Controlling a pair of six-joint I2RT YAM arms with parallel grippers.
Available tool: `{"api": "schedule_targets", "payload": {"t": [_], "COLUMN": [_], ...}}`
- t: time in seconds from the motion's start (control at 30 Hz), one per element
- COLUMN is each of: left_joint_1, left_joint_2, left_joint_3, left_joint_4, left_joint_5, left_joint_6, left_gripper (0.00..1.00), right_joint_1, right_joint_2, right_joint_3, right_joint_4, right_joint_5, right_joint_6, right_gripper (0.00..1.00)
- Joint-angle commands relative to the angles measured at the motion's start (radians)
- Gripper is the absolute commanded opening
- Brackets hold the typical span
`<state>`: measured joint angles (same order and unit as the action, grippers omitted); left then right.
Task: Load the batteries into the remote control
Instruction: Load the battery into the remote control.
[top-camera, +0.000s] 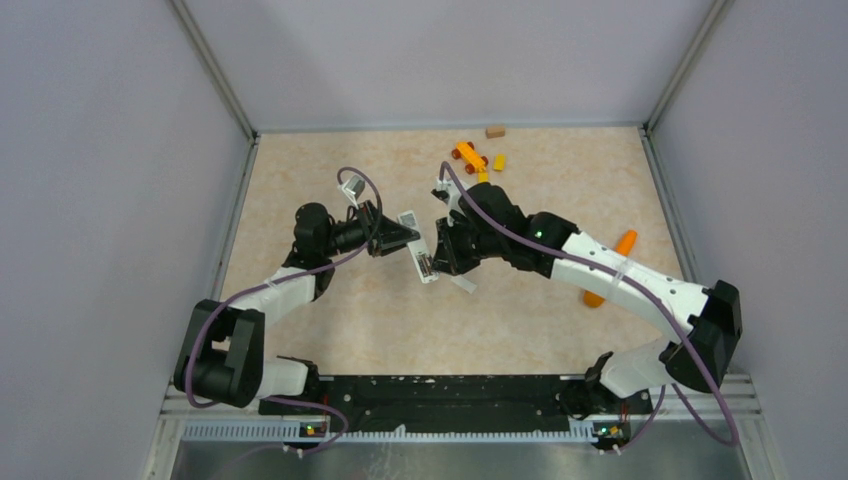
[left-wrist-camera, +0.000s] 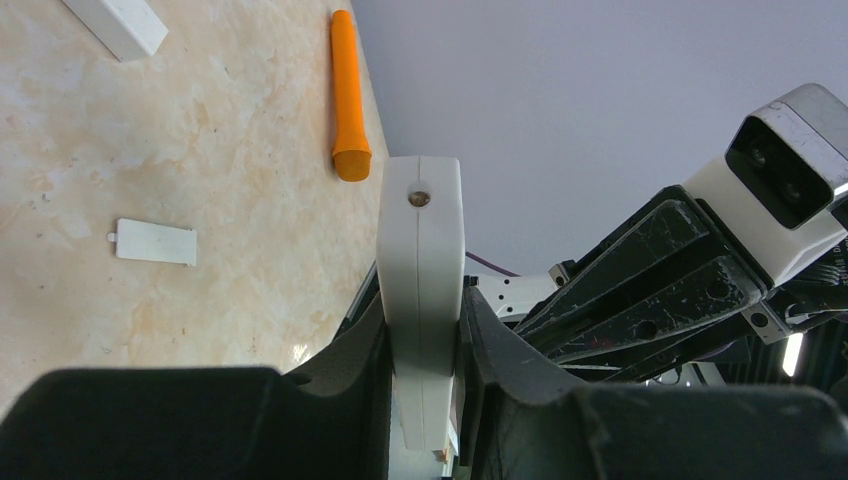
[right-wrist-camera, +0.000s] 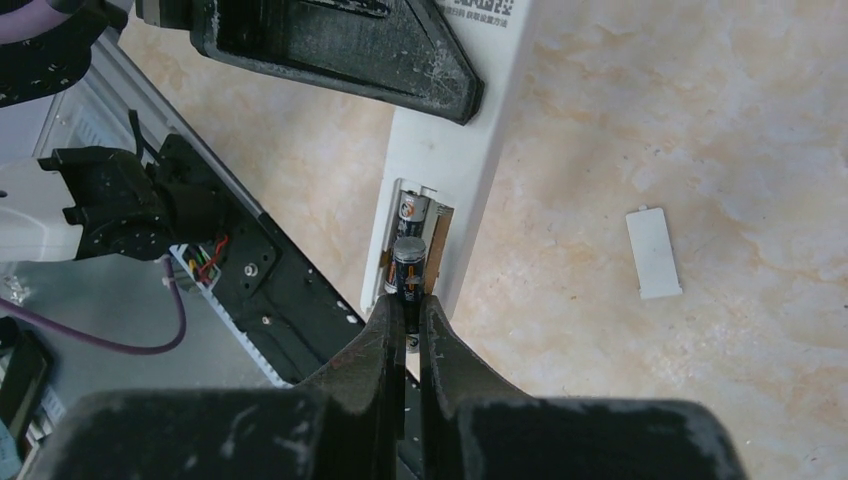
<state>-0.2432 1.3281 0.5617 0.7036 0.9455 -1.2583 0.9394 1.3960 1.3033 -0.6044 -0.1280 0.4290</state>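
My left gripper (top-camera: 408, 240) is shut on the white remote control (top-camera: 422, 258) and holds it above the table; in the left wrist view the remote (left-wrist-camera: 420, 240) stands edge-on between the fingers. My right gripper (right-wrist-camera: 408, 312) is shut on one dark battery (right-wrist-camera: 408, 268), holding it at the remote's open compartment (right-wrist-camera: 440, 235). A second battery (right-wrist-camera: 414, 210) lies inside that compartment. The white back cover (right-wrist-camera: 653, 252) lies flat on the table beside them, and it also shows in the left wrist view (left-wrist-camera: 155, 241) and the top view (top-camera: 463, 284).
An orange carrot-shaped toy (top-camera: 612, 265) lies beneath the right arm. An orange toy car (top-camera: 468, 155), a yellow block (top-camera: 498, 161) and a wooden block (top-camera: 495, 131) sit at the back. A white block (left-wrist-camera: 115, 22) shows in the left wrist view.
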Motion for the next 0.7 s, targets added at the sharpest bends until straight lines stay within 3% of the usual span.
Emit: {"api": "schedule_targets", "payload": {"t": [0.0,0.43,0.67], "left_joint_1": [-0.005,-0.005,-0.005], "left_joint_2": [-0.003,-0.012,-0.014], "left_joint_3": [0.010,0.015,0.014], "left_joint_4": [0.065,0.061,0.060], "left_joint_5": [0.009,-0.014,-0.018], "left_joint_6": [-0.003,-0.003,-0.004], "left_gripper": [0.00,0.00,0.00], "right_joint_1": [0.014,0.014,0.014], "right_joint_2": [0.020,0.067,0.086], "right_joint_3": [0.067,0.098,0.109], "right_joint_4": [-0.001,-0.060,-0.082], "right_joint_5": [0.011,0.001,-0.004], "right_joint_6": [-0.012,0.031,0.050], "right_gripper": [0.00,0.00,0.10]}}
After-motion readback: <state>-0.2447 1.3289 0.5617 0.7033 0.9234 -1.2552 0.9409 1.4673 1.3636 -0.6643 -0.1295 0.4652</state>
